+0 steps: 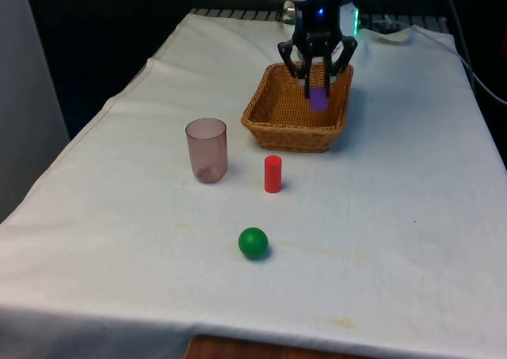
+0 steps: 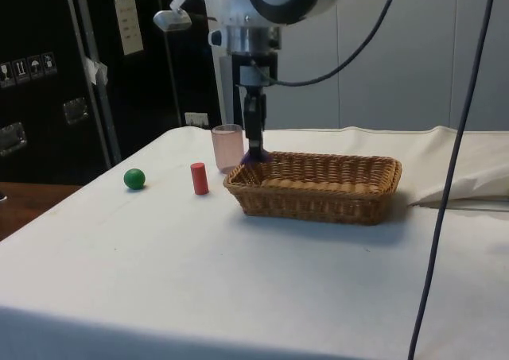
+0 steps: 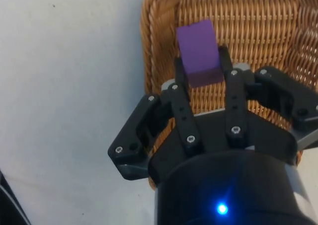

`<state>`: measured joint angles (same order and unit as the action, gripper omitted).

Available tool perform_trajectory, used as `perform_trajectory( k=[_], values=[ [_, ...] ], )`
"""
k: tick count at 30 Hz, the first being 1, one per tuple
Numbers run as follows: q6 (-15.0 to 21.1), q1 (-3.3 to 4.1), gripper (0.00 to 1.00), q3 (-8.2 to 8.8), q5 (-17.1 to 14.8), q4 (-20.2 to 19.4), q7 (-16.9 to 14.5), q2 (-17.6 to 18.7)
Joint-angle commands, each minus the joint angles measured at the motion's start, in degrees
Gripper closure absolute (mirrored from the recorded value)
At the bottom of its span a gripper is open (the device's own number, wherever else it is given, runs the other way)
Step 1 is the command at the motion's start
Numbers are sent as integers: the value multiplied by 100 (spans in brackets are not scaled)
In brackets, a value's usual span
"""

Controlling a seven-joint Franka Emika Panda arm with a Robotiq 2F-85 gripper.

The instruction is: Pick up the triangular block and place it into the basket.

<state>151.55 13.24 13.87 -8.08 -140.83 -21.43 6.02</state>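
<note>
A purple block (image 1: 318, 98) hangs pinched between the fingers of my black gripper (image 1: 317, 89), which is shut on it. It hovers over the wicker basket (image 1: 273, 121), near the basket's end that faces the cup. From the side, the gripper (image 2: 255, 149) reaches down to the basket's rim (image 2: 318, 163), and the purple block (image 2: 256, 157) peeks just above it. The wrist view has the purple block (image 3: 198, 53) clamped between the two fingers (image 3: 181, 103), with basket weave (image 3: 258, 31) beneath it.
A translucent pink cup (image 1: 207, 150) stands to the front view's left of the basket. A red cylinder (image 1: 272, 173) stands upright in front of the basket, and a green ball (image 1: 253, 242) lies nearer the camera. White cloth (image 1: 412, 240) covers the table.
</note>
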Motion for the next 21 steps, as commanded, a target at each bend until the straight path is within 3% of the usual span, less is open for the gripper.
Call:
perform_trajectory(
  k=[1, 4, 5, 11, 12, 13, 19, 20, 21],
  values=[
    [132, 0, 67, 46, 149, -97, 92, -17],
    [149, 0, 67, 29, 23, -155, -11, -11],
    [264, 0, 67, 69, 160, -241, 63, -34],
    [584, -6, 67, 172, 189, -596, -40, -63],
    [464, -6, 67, 126, 52, -504, -97, -46],
    [630, -6, 67, 189, 195, -642, -57, -69],
    [1008, -6, 67, 298, 166, -1008, -201, -92],
    [905, -6, 67, 258, 57, -945, -252, -80],
    [1071, 0, 67, 298, 143, -1054, -218, -97]
  ],
)
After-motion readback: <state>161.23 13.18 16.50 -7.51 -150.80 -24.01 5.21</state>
